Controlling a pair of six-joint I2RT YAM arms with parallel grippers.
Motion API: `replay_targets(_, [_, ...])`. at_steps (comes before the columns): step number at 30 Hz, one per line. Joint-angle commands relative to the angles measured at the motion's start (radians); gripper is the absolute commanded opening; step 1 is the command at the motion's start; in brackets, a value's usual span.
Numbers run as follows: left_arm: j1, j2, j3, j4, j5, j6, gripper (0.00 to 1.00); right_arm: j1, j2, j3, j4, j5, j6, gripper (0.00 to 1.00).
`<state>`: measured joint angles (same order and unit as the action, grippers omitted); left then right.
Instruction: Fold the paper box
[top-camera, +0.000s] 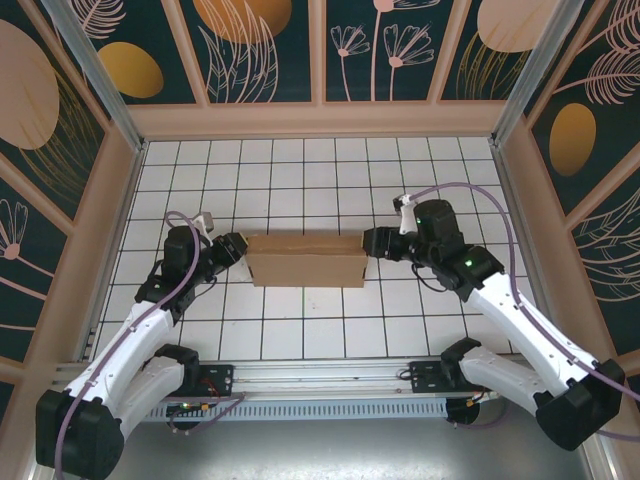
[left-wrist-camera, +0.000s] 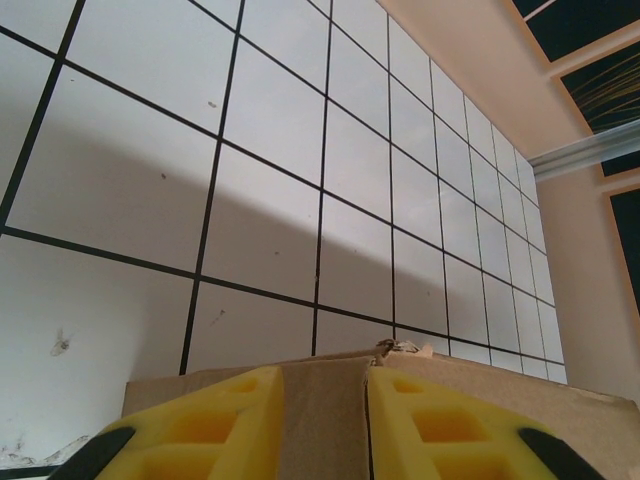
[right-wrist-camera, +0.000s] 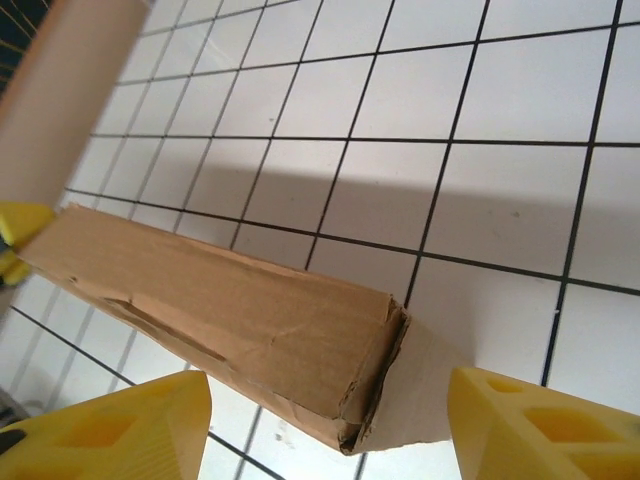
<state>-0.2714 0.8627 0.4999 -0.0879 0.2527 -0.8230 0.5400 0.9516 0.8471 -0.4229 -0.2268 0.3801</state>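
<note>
Tiled table, plain brown paper box

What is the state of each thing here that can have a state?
paper box: folded into a long narrow shape, lying on the tiled table between the two grippers.
left gripper: jaws closed on cardboard at the box's left end, as far as the wrist view shows.
right gripper: jaws open wide, one on each side of the box's right end, not touching it.
</note>
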Motion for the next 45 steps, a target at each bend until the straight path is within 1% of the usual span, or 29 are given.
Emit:
replay_targets(1, [-0.013, 0.025, -0.038, -0.098, -0.017, 0.025, 0.28, -0.029, 0.008, -0.031, 0.038, -0.069, 0.037, 0.62])
replay_targets(7, [-0.022, 0.03, -0.04, -0.096, -0.026, 0.028, 0.28, -0.031, 0.071, -0.065, 0.063, -0.042, 0.057, 0.58])
replay_targets(12, [-0.026, 0.026, -0.061, -0.094, -0.027, 0.017, 0.28, -0.031, 0.056, -0.153, 0.093, -0.016, 0.114, 0.46])
replay_targets(17, [-0.029, 0.009, -0.151, -0.043, -0.016, -0.038, 0.25, -0.031, 0.037, -0.27, 0.144, 0.019, 0.187, 0.36])
replay_targets(19, [-0.03, 0.007, -0.18, -0.029, -0.017, -0.05, 0.22, -0.032, 0.037, -0.305, 0.163, 0.026, 0.214, 0.31])
replay_targets(21, [-0.03, 0.005, -0.209, -0.005, -0.015, -0.069, 0.19, -0.031, 0.043, -0.334, 0.19, -0.001, 0.232, 0.26])
replay_targets(23, [-0.03, 0.007, -0.22, 0.008, -0.013, -0.07, 0.17, -0.031, 0.045, -0.341, 0.205, -0.024, 0.235, 0.24])
replay_targets(26, [-0.031, 0.004, -0.2, 0.0, -0.012, -0.062, 0.16, -0.032, 0.032, -0.31, 0.186, -0.02, 0.213, 0.24])
replay_targets(27, [-0.032, 0.001, -0.187, -0.006, -0.009, -0.056, 0.17, -0.032, 0.025, -0.293, 0.179, -0.022, 0.204, 0.26])
replay_targets(29, [-0.031, -0.009, -0.153, -0.031, -0.013, -0.038, 0.23, -0.034, 0.015, -0.251, 0.157, -0.019, 0.189, 0.32])
replay_targets(31, [-0.032, -0.028, -0.112, -0.067, -0.029, -0.019, 0.34, -0.036, 0.014, -0.203, 0.127, -0.006, 0.171, 0.39])
replay_targets(34, [-0.031, -0.062, -0.053, -0.102, -0.066, -0.009, 0.43, -0.044, 0.006, -0.163, 0.108, 0.006, 0.154, 0.42])
replay_targets(37, [-0.032, -0.089, -0.015, -0.095, -0.072, -0.008, 0.46, -0.05, -0.001, -0.145, 0.109, 0.003, 0.143, 0.42])
replay_targets(40, [-0.031, -0.08, 0.009, -0.097, -0.067, 0.008, 0.47, -0.052, 0.001, -0.132, 0.108, -0.001, 0.134, 0.43])
replay_targets(45, [-0.03, -0.062, 0.006, -0.075, -0.024, 0.019, 0.47, -0.052, 0.007, -0.135, 0.136, -0.034, 0.126, 0.47])
